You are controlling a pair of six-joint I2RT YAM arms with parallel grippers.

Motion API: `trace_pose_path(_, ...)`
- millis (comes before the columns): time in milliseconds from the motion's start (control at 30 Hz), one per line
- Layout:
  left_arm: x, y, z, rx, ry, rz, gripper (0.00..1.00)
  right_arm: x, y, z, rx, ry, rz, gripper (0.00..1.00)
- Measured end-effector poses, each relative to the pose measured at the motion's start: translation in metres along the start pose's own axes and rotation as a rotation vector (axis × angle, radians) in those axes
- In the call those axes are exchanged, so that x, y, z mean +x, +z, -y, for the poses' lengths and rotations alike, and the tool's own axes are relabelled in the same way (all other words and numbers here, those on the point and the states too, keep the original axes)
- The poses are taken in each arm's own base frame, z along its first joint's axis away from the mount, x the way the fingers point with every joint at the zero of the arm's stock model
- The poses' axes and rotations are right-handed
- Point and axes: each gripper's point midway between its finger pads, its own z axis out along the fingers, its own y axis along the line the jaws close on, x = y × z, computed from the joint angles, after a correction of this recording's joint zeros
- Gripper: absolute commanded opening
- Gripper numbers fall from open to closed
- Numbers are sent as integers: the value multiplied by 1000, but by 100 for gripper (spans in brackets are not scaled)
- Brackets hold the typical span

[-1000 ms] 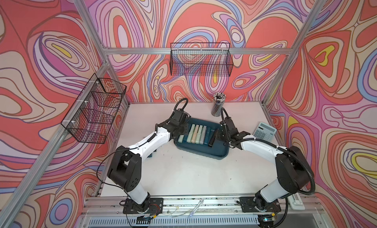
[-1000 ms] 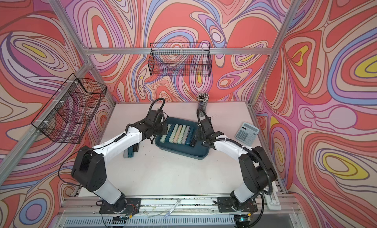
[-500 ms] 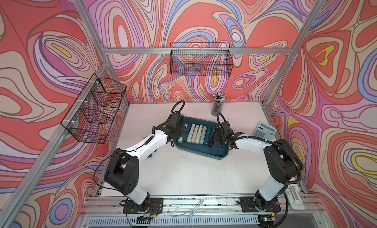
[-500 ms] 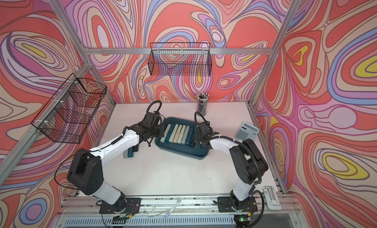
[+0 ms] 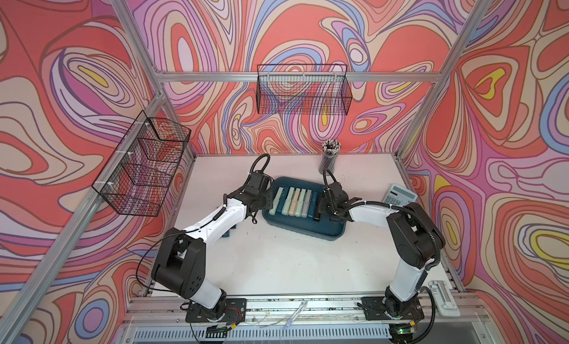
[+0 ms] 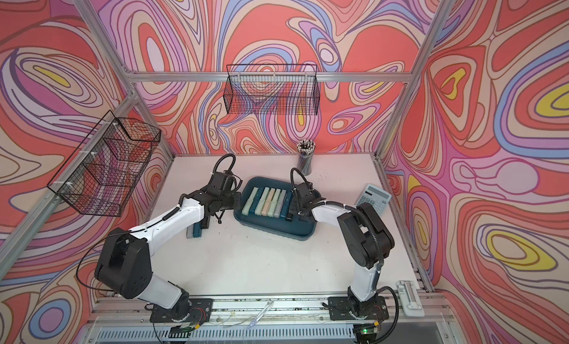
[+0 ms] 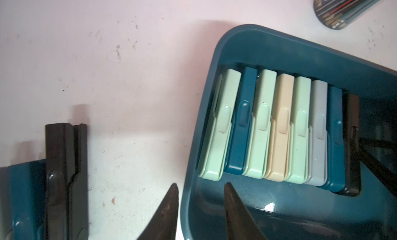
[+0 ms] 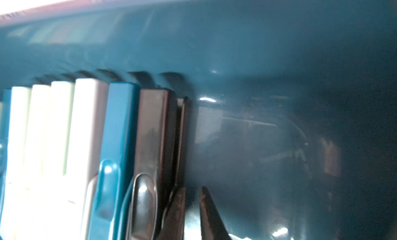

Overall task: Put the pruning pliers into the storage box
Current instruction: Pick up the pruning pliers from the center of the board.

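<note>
First, nearest the robot, the loose pliers [image 7: 64, 174] lie on the tabletop [image 5: 277, 265] outside the box [image 5: 323, 227], a black one pressed against a teal one. Because they touch, a grab at one would likely drag or flip its neighbour. The left arm [image 6: 172, 222] also hangs right over them, so a low swing could sweep them aside.

Next out, the left hand [image 7: 200, 211] is spread and empty, its fingers straddling the box's corner wall. Closing or sliding from there would probably catch the rim and shove or tip the box. That would upset the row of pliers [image 7: 281, 129] packed side by side inside it, eight in all, mint through black.

The right hand [image 8: 192, 206] is down inside the box. Its fingers are nearly pressed together with nothing between them, and one tip is just beside the black pliers [image 8: 152, 131] at the row's end. A sideways nudge could topple that one, and the others appear to lean on each other.

As for what is hidden, in the top left view the left arm covers most of the loose pliers. The left wrist view cuts them off too, but the top right view shows a third, grey one. The right wrist view is blurred and washes out the pale pliers. Farthest back, the pencil cup [image 5: 329, 156] is clipped in the left wrist view.
</note>
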Motion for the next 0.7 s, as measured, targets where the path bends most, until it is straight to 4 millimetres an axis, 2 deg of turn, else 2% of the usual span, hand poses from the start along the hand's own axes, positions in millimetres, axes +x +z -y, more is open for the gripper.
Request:
trace_pose_path(100,4,-1,-16,-18,-34,-6,39,0,0,0,2,-1,0,19)
trace_pose_path(367,24,-3,-58,-71,-134,-30,52,0,-5,8,43,-28,-1,31)
trace_pose_path(467,33,-4,-71,-92,-164,-40,54,-9,-20,8,58,-46,26,36)
trace_pose_path(700,52,-5,-89,-146,-203,-67,58,-53,-65,-12,3,-59,166,43)
